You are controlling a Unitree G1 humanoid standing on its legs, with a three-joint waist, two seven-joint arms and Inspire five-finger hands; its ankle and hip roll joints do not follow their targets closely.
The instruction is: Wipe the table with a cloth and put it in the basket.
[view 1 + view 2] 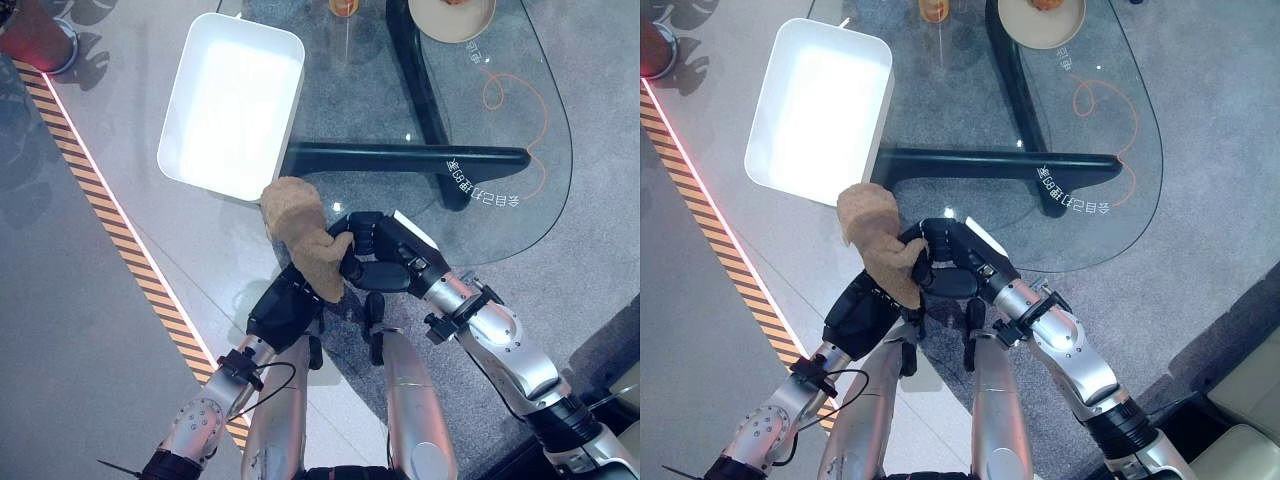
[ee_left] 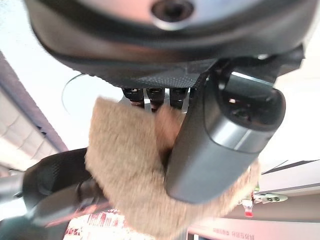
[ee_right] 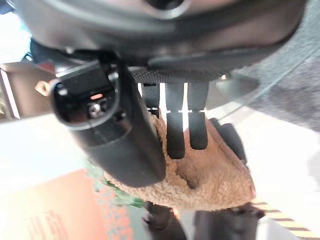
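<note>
Partly hidden cloth [image 1: 300, 232], right hand clutching

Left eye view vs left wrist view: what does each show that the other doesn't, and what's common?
Left eye view alone: the white basket at the edge of the glass table, the table's black base, and a beige plate on the far side. Left wrist view alone: the left hand's thumb across the cloth from close up. Both: the tan cloth by the open left hand, with the right hand gripping it.
</note>
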